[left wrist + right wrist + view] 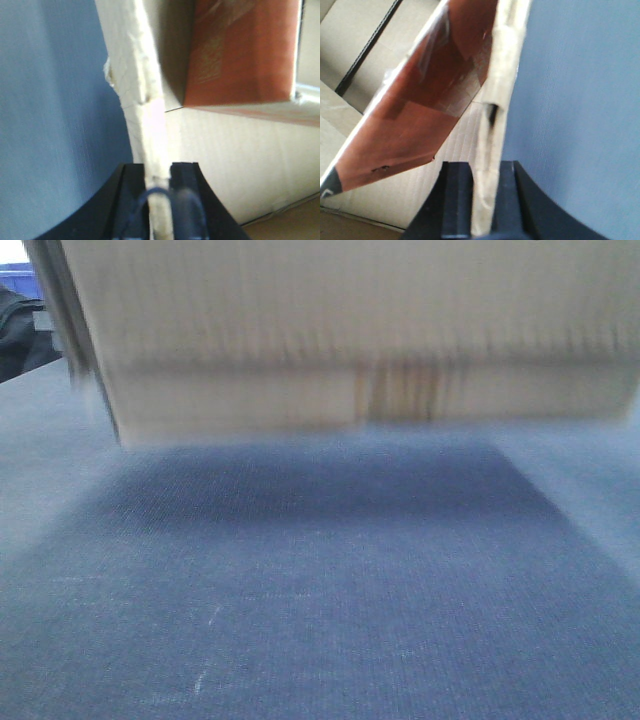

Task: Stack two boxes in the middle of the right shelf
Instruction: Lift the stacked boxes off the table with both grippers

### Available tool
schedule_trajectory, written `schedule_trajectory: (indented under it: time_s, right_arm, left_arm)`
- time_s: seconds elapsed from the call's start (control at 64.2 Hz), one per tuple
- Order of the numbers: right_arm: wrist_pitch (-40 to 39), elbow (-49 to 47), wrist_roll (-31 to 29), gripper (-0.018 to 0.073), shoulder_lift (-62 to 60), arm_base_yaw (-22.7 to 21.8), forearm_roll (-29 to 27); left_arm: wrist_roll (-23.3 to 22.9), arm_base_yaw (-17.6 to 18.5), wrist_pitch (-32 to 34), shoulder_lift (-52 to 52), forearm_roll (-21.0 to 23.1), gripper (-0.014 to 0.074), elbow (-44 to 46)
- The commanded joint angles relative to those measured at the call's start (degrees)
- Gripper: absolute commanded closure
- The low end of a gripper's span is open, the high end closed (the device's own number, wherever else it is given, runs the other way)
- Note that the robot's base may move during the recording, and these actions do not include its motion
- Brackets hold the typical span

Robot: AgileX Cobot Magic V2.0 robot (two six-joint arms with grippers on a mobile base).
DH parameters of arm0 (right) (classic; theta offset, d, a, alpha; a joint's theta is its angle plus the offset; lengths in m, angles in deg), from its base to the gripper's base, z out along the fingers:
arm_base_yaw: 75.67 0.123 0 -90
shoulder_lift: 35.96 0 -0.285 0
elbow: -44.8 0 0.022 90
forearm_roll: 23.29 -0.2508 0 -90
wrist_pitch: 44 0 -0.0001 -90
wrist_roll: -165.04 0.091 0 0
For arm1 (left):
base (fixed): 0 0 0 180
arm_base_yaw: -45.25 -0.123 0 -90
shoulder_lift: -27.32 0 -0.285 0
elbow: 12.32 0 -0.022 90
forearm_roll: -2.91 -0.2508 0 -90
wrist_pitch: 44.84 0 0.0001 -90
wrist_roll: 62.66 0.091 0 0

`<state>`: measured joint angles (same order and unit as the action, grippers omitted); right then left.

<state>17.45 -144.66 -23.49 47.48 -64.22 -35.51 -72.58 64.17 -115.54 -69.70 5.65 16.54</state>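
Note:
A large tan cardboard carton (pixel 350 330) fills the top of the front view, blurred, with a stained centre strip on its lower edge. It casts a dark shadow on the blue-grey tabletop (pixel 320 590). My left gripper (pixel 159 172) is shut on the carton's left wall (pixel 135 65). My right gripper (pixel 486 172) is shut on the carton's right wall (pixel 507 60). Inside the carton lies a red-brown box (pixel 240 55), which also shows in the right wrist view (pixel 420 115). The steel shelf is out of view.
The blue-grey surface lies outside the carton walls in both wrist views (pixel 55 100) (pixel 575 100). A dark object (pixel 20 330) and a blue bin (pixel 15 280) sit at the far left edge of the front view.

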Motion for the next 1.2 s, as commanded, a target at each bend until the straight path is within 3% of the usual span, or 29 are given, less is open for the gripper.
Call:
schedule_trajectory:
  time_s: [0.0,0.218,1.183]
  right_arm:
    - [-1.9,-3.8,-1.0,0.0713,-2.6,-0.3,-0.4]
    - [-1.9,-10.0,-1.0,0.0713,-4.1,-0.3,-2.8]
    - [-2.0,-10.5,-1.0,0.0713,-4.2,-0.3,-4.3]
  left_arm:
    - [0.2,-0.1,0.7,3.3,-1.1,0.0708,4.7]
    - [0.2,-0.1,0.7,4.9,-1.7,0.0708,12.0]
    - [0.2,-0.4,2.3,4.8,-2.1,0.0708,11.3]
